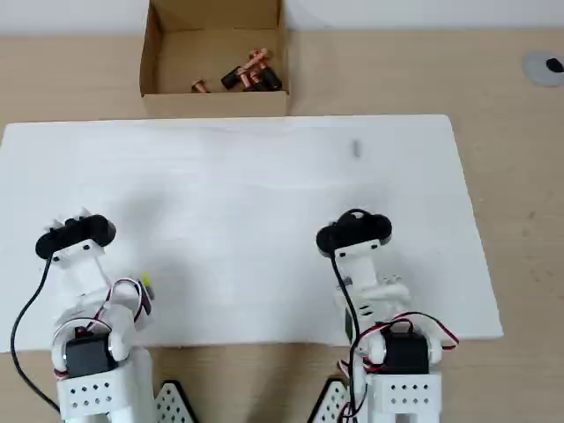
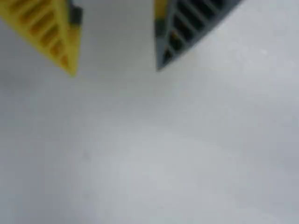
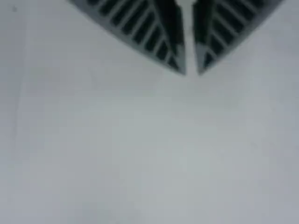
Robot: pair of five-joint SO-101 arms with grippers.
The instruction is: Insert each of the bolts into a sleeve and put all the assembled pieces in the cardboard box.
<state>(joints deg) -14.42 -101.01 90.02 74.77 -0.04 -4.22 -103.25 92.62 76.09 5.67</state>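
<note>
**Task judged near complete**

Left gripper: fingers held apart, nothing between. Assembled pieces are seen lying in the cardboard box. Right gripper: fingers nearly closed, empty. Small grey mark on bench: not identified.

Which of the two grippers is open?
The left gripper: its jaws, one yellow and one dark, stand wide apart, while the right gripper has its jaws together with only a thin slit between.
</note>
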